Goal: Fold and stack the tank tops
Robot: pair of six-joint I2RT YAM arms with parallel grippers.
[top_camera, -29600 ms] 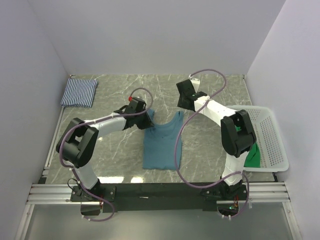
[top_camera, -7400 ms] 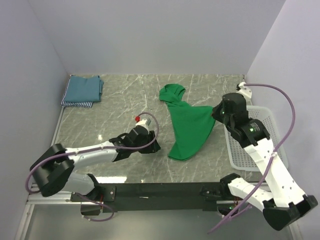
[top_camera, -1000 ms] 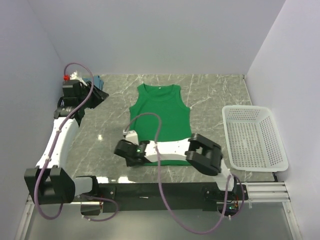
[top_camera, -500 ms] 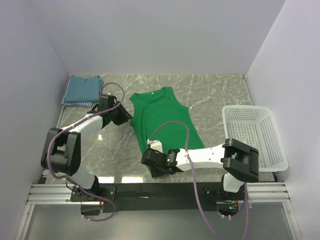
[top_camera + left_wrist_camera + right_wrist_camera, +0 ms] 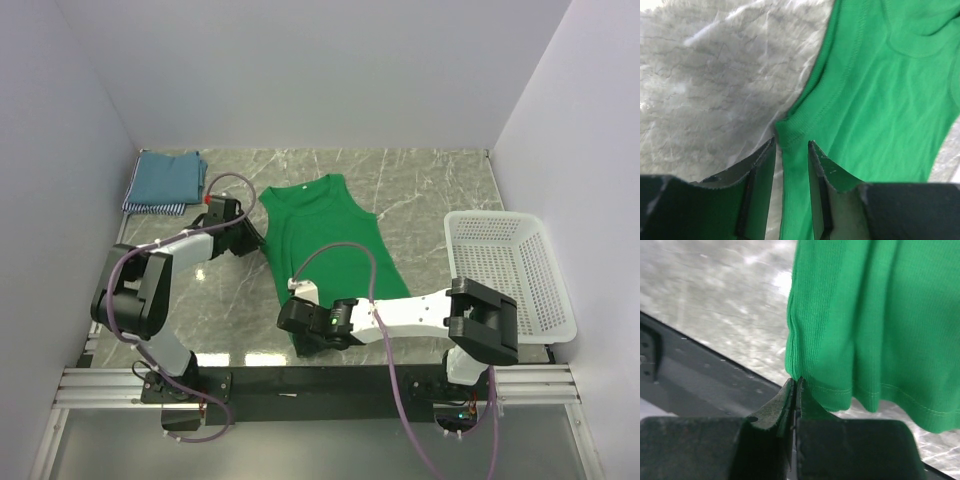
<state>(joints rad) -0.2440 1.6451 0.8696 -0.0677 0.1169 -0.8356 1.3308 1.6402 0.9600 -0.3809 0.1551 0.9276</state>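
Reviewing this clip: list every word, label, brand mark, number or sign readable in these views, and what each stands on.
None can be read.
The green tank top shows no readable print or tag in any view.
The folded tops and the white basket carry no visible lettering.

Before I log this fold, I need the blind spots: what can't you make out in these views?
- Top view: the striped top is almost wholly covered by the blue top; only an edge shows.
- Top view: the right arm hides part of the near hem of the green top.
- Left wrist view: the left pincer straddles the green top's side edge; fabric fills the gap, so a real grip is unclear.
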